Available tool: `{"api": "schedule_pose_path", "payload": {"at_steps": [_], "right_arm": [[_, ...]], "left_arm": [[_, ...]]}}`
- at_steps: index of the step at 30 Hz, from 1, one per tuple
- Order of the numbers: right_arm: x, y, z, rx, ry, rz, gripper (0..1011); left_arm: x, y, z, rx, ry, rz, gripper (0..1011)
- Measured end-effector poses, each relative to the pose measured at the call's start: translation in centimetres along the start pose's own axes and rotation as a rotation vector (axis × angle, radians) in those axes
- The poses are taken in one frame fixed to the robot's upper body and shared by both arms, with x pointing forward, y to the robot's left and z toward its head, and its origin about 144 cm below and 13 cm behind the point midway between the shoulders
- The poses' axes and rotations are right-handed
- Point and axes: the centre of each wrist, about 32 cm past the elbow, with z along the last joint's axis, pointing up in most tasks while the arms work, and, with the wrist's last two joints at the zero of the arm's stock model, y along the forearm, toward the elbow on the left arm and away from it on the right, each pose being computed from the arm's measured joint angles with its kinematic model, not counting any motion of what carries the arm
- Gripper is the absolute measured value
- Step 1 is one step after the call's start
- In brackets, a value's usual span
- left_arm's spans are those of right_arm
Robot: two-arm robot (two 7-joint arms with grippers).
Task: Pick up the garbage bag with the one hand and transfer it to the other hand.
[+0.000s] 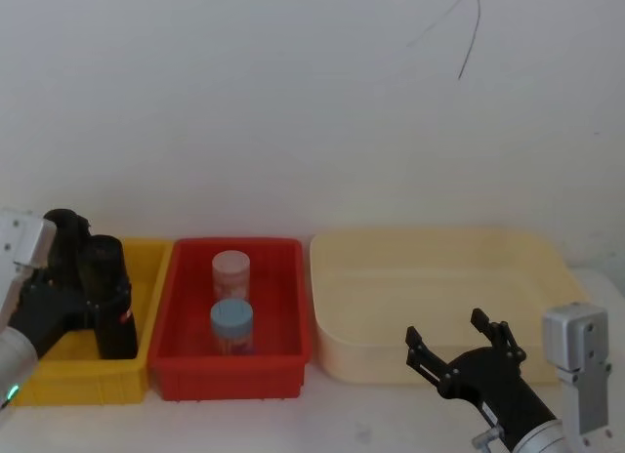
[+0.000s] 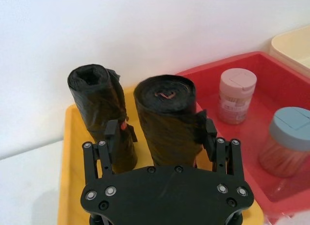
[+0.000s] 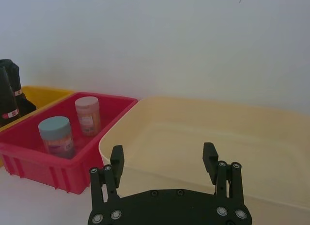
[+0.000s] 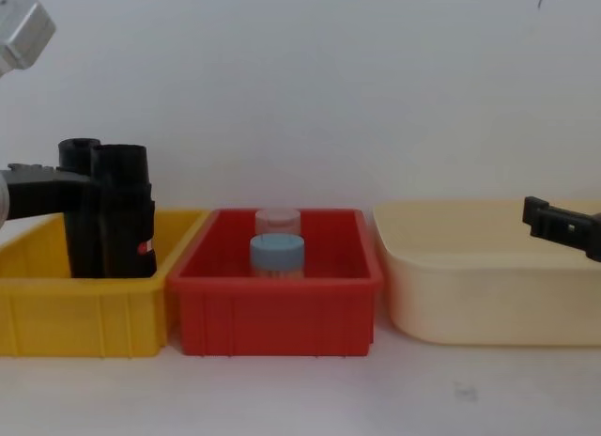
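Approach stage of the pick-up. Your left gripper (image 2: 161,132) reaches into the yellow bin (image 1: 78,380) on the robot's left. Its fingers (image 2: 112,130) are spread wide, one on each side of the garbage bag (image 2: 167,113). The bag stands upright in that bin on the side nearer the red bin (image 1: 234,373), just beside a second black roll (image 2: 94,104). One finger lies in front of the second roll, with a gap between it and the bag. The other finger sits close against the bag's opposite flank. Judge the grasp as not yet closed.

Your right gripper (image 1: 445,328) hovers low over the table (image 1: 371,419) in front of the cream tub (image 1: 439,277). Its fingers are wide open and empty, and it is well apart from the bag. A pink-capped jar (image 1: 231,272) and a blue-capped jar (image 1: 232,321) stand in the red bin and play no part.

No step of the task is complete, since the bag rests unlifted in its bin. What remains is to close on the bag and raise it clear of the bin wall and the neighbouring roll. Then carry it toward the right gripper, let that gripper take hold, and release.
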Motion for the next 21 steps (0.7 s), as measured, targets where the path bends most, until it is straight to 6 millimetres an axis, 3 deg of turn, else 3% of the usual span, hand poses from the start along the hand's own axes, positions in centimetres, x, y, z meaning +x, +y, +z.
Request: {"api": "schedule_pose_path", "payload": {"at_steps": [18, 21], "right_arm": [[0.0, 0.0, 0.0, 0.000, 0.000, 0.000, 1000], [0.0, 0.0, 0.0, 0.000, 0.000, 0.000, 1000]], "left_arm": [[0.8, -1.6, 0.4, -0.001, -0.008, 0.000, 1000], [0.8, -1.7, 0.5, 0.000, -0.009, 0.000, 946]]}}
